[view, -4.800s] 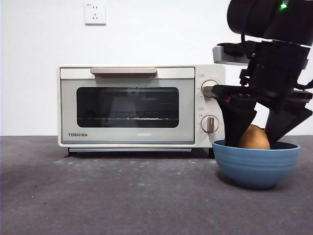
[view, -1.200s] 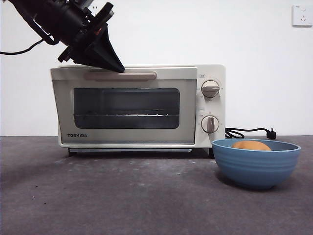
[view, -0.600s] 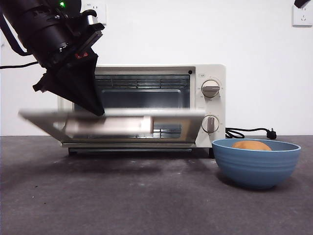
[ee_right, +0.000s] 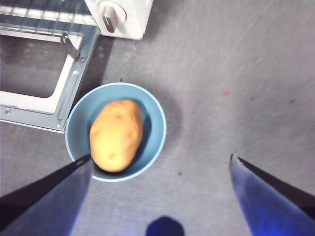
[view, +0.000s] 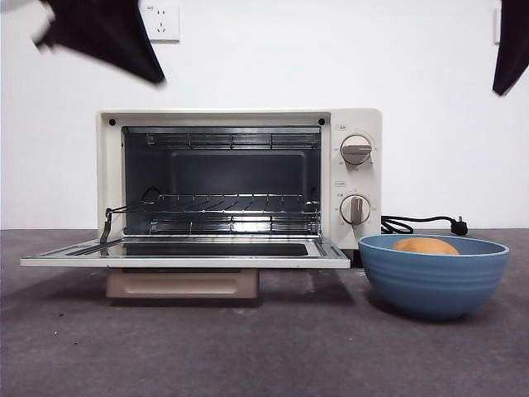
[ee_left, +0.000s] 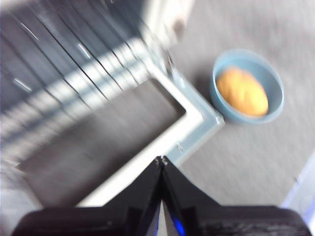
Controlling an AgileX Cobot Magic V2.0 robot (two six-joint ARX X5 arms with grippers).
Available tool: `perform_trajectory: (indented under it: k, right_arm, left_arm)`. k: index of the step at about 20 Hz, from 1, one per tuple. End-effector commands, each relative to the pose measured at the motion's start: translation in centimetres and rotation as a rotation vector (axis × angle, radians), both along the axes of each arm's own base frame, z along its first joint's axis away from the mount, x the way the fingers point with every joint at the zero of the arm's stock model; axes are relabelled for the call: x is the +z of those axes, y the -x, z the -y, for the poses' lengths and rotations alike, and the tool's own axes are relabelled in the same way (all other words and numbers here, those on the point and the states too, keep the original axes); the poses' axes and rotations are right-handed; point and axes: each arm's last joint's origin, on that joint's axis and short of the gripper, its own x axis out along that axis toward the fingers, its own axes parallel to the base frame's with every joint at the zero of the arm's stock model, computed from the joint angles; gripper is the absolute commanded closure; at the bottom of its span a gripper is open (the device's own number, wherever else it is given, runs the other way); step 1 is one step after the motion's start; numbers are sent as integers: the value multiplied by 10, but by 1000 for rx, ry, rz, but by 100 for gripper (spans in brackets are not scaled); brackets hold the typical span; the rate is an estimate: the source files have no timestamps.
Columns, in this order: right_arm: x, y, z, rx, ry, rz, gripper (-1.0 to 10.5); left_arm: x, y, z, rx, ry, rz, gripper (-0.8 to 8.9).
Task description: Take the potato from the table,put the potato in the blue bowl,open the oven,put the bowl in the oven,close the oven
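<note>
- The potato [ee_right: 116,135] lies inside the blue bowl [ee_right: 153,142], its top just showing above the bowl's rim in the front view.
- The bowl sits on the table [view: 264,347], just beside the corner of the oven's lowered door on the knob side, not touching it.
- The oven [view: 359,178] stands open: its door [view: 186,252] lies flat and level above the table, the beige handle [view: 182,284] hanging under its front edge, and the wire rack [view: 231,203] shows inside.
- A black cord [view: 417,223] trails on the table behind the bowl.
- The right gripper [ee_right: 160,160] hangs high over the bowl, its fingers spread wide apart and holding nothing.
- The left gripper [ee_left: 161,160] is up above the open door, its fingers pressed together tip to tip with nothing between them; its view is blurred.
</note>
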Motion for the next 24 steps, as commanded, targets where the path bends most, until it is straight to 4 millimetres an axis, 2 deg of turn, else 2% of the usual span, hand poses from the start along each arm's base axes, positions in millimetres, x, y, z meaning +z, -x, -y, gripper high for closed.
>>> perform_trajectory:
  k: [1,5,8,11,16,18,19,21,23,24]
  right_arm:
    - [-10,-15,0,7,-17,-56,542]
    - [-35,-47,0,14,-56,-180,542]
    - [-57,-66,-4,14,-35,-252,542]
    - [-76,-81,-8,13,-24,-308,543]
    - [-102,-99,-13,24,-24,-355,642]
    - [-109,-103,-14,24,-21,-369,751]
    - [-112,-104,-14,24,-20,-375,795]
    - [-114,-106,-14,24,-17,-378,804]
    - [-113,-106,-15,31,-20,-362,962]
    - [-112,-106,-15,31,-22,-356,962]
  left_arm:
    - [25,25,-12,2,46,110,821]
    - [46,68,-33,-1,79,171,822]
    - [48,91,-45,-2,70,150,822]
    - [46,106,-52,-4,47,101,822]
    - [41,114,-56,-6,16,42,822]
    - [41,114,-56,-6,16,42,821]
    - [41,114,-56,-6,16,42,821]
    - [41,114,-56,-6,16,42,821]
    - [41,114,-56,-5,17,45,822]
    - [41,113,-56,-3,16,47,821]
